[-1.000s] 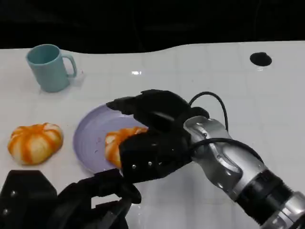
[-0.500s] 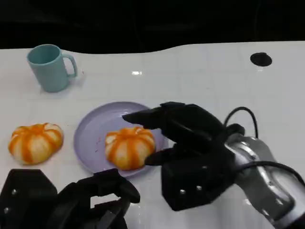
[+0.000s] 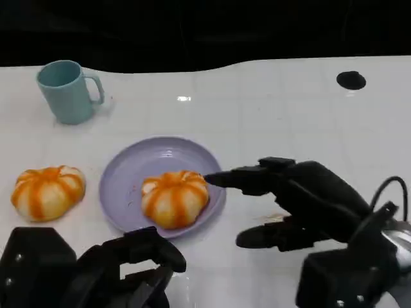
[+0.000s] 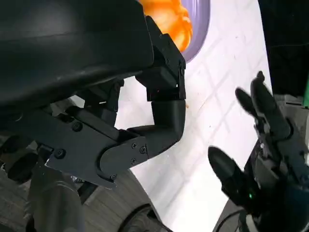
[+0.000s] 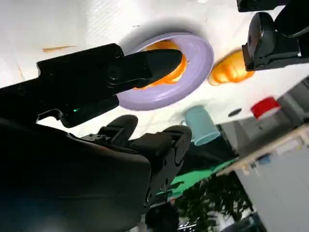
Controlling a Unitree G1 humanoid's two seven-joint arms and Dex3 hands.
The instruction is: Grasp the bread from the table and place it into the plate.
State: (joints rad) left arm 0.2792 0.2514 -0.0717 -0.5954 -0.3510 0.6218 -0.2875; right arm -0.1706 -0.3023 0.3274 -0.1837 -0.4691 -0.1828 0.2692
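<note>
An orange-striped round bread (image 3: 174,197) lies in the lilac plate (image 3: 131,173) at the table's middle. A second bread (image 3: 48,191) of the same kind sits on the table left of the plate. My right hand (image 3: 302,205) hovers just right of the plate with its fingers spread and nothing in them, one fingertip near the plate's rim. My left hand (image 3: 122,269) rests low at the front left, fingers loosely bent, holding nothing. The right wrist view has the plate (image 5: 195,67), its bread (image 5: 161,46) and the other bread (image 5: 231,67). The left wrist view catches the bread (image 4: 166,17) and the right hand (image 4: 260,159).
A teal mug (image 3: 66,90) stands at the back left, handle to the right. A small black round spot (image 3: 351,79) marks the table's far right. The white table ends at a dark edge behind. The mug (image 5: 200,125) also appears in the right wrist view.
My right hand has let go of the bread, which now lies in the plate, and has drawn back to the right and toward me with fingers spread. The left hand has stayed put.
</note>
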